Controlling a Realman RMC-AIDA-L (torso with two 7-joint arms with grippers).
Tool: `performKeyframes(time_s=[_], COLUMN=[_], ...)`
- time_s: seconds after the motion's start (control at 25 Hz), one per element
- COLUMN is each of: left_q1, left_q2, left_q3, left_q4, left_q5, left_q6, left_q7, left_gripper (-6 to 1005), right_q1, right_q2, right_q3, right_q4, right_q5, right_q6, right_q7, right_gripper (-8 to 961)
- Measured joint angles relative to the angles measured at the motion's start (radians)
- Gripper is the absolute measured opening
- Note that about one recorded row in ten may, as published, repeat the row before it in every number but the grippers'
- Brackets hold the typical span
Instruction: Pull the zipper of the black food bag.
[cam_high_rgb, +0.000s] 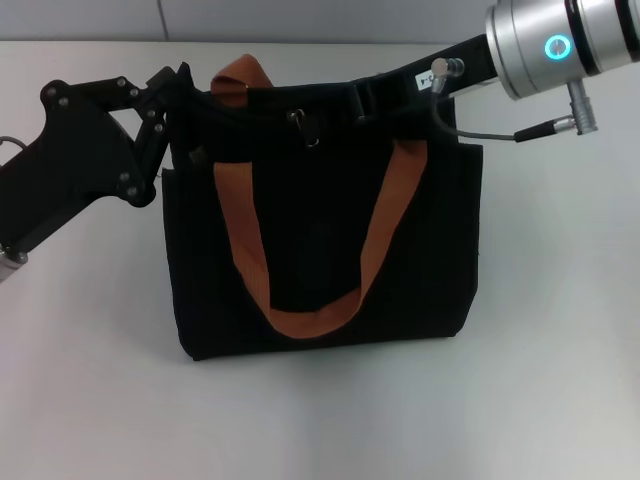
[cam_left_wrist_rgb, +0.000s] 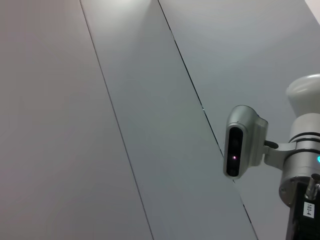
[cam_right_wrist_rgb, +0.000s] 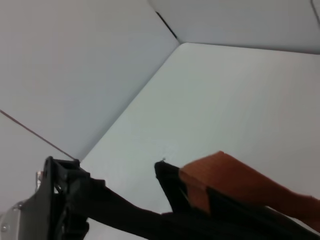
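Item 1, left side: left gripper (cam_high_rgb: 178, 90), black, set against the top left corner of the black food bag (cam_high_rgb: 320, 250). It appears to touch or pinch the bag's upper edge there, bracing it; the fingers are clenched against the black fabric.

Item 2, centre: black food bag, standing on the white table (cam_high_rgb: 90, 400) with its front panel facing the head camera. One orange-brown handle (cam_high_rgb: 310, 320) loops down across the panel; the second shows at the top edge, left of centre.

Item 3, centre top: zipper (cam_high_rgb: 300, 122), a small silver slider with a hanging tab, on the track along the bag's top edge, roughly mid-span and slightly left of centre.

Item 4, right side: right gripper (cam_high_rgb: 362, 98), reaching in from the upper right along the top edge, near the slider but a little to its right. Its fingers are lost against the bag; grasp state cannot be told.

Status, judged: bag held in place, slider partway along the track. Remaining: a confirmed hold on the tab and the pull along the rest of the track.
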Motion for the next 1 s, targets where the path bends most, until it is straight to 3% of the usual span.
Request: performKeyframes(time_s=[0.28,0.56,1.0], left_q1=[-0.005,-0.007,-0.011], left_q2=[0.000,0.000,0.000], left_q3=[-0.001,-0.006,-0.015], left_q4=[0.001,0.003,0.002], left_q5=[0.000,-0.001,-0.002], left_q6=[-0.009,-0.010,-0.015], left_q7=[0.001,0.008,0.014], left_gripper=[21,21,22], right_q1=[-0.023,-0.091,-0.151], right_q2=[-0.001,-0.001,-0.001], right_q3=[0.010,0.014,0.088], right_q4=[-0.028,-0.135,-0.217], right_q5=[-0.031,-0.048,-0.075], right_q6=[-0.025,-0.035,-0.082], right_q7=[0.022,0.052,0.057], right_gripper=[-1,0,2])
